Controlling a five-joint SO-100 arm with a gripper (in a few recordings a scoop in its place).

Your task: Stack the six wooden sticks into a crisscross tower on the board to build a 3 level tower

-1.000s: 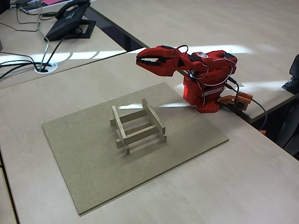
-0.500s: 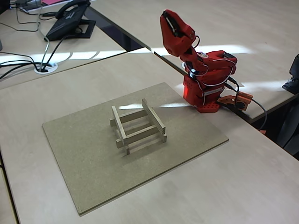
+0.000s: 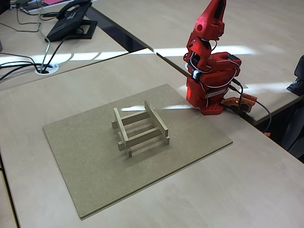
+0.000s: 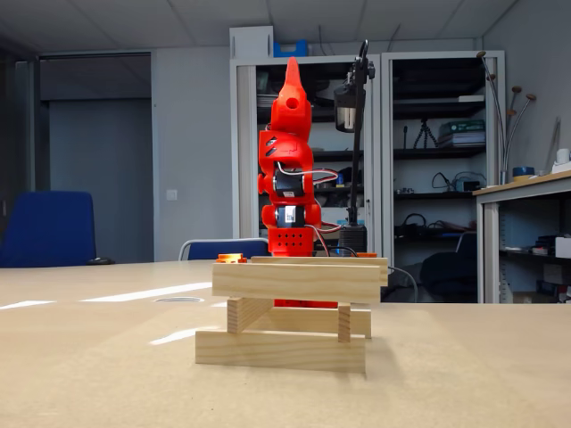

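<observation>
Beside board (image 3: 95,166) | end effector (image 3: 216,7) now raised upright, closed, empty | tower (image 3: 140,128) unchanged

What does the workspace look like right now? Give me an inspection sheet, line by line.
Surface: board flat on pale table.
Job's things: tower stands mid-board, three crossing layers of wooden sticks, level in both fixed views.
Clutter: nothing seen on the board.
Grippers: gripper raised, pointing up above the red base, fingers together, holding nothing.
Cables: wires on the arm; a grey cable runs off the base.
Surroundings: desk phone, blue chair, shelving.
</observation>
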